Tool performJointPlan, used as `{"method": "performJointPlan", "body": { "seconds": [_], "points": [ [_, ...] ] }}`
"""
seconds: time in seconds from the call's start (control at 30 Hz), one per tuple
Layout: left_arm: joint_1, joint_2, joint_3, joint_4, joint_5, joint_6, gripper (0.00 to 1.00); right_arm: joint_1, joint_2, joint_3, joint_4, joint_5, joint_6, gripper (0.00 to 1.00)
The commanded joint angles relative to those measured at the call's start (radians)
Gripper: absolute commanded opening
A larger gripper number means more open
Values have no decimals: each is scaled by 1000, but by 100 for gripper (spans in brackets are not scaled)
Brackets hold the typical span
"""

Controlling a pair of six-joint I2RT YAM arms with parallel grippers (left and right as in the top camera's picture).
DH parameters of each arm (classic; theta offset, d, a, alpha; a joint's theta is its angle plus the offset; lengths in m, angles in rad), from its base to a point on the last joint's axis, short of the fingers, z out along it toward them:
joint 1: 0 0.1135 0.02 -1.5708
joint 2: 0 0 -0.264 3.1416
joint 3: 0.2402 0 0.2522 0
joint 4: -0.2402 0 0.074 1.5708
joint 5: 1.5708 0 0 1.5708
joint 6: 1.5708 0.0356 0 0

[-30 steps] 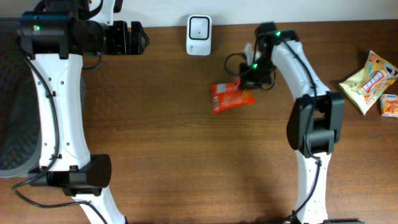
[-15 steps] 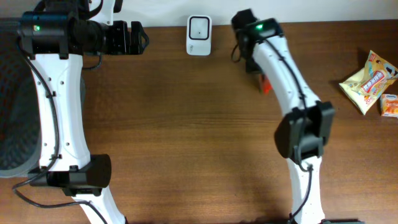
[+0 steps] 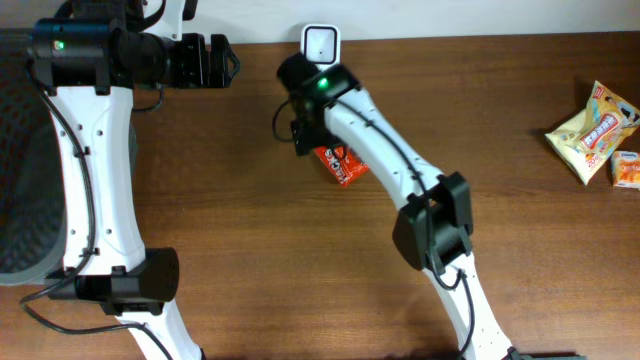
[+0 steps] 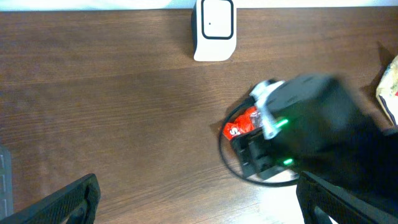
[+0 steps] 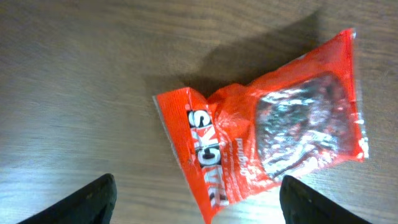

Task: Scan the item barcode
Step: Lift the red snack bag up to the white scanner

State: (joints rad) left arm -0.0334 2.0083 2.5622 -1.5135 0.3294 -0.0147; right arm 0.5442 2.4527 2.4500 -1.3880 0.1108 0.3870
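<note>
While the right pincer [image 5: 198, 179] hangs wide open over it, the red snack bag [image 5: 261, 124] lies flat on the bench [image 3: 250, 250] near the back edge, just in front of the white scanner [image 3: 320, 42]; the left pincer [image 4: 198, 179] stands wide too.

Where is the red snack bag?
In the overhead view, the red snack bag sits on the table in front of the white scanner, partly under the right arm.

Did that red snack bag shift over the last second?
Yes. The red snack bag moved left, ending nearly in front of the white scanner.
</note>
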Motion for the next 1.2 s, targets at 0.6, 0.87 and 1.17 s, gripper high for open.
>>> {"method": "performJointPlan", "body": {
  "seconds": [0.6, 0.87, 1.17],
  "points": [
    [3, -11, 6, 2, 4, 20, 99, -166, -5, -417, 281, -76, 643, 99],
    [3, -11, 6, 2, 3, 20, 99, -166, -6, -337, 330, -49, 335, 32],
    [3, -11, 6, 2, 4, 20, 99, -132, -5, -157, 673, -45, -331, 23]
  ]
}}
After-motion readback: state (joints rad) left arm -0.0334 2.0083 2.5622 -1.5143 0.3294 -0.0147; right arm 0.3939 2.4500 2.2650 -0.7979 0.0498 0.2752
